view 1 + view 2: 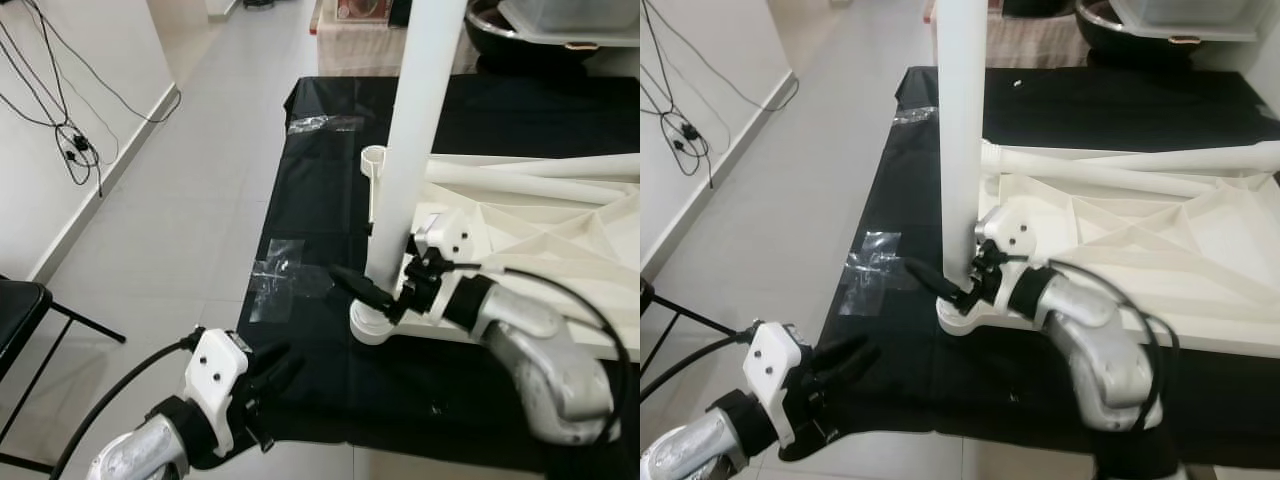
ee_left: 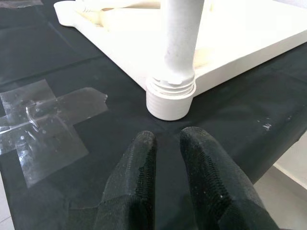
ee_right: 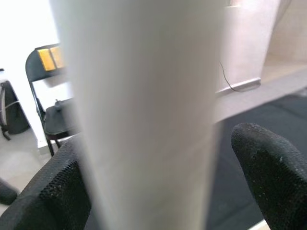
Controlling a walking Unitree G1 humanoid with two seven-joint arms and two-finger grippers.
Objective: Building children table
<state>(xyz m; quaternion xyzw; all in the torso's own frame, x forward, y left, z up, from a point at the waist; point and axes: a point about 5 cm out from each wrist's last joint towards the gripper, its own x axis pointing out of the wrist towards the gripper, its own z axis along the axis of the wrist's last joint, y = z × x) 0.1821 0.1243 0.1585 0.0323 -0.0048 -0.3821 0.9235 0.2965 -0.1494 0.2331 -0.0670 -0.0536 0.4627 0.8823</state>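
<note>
The white table leg [image 1: 412, 140] stands upright in the corner socket [image 2: 170, 98] of the upturned tabletop [image 1: 540, 240], between the right gripper [image 1: 385, 285]'s fingers, which stand open around it. The left gripper [image 1: 268, 372], fingers nearly together, hovers just before the socket over black cloth [image 1: 320, 200].

Upright table leg [image 1: 410, 140] cut off by the top edge in both eye views, upper end out of sight, and blurred to a pale column [image 3: 144, 120] in the right wrist view, hiding whether one of the fingers [image 3: 268, 163] touches it. Upturned tabletop [image 1: 540, 230] cut by the right edge, far corners unseen. Left arm [image 1: 150, 450] cropped at the bottom edge; dark chair [image 1: 20, 320] cropped at the left.
</note>
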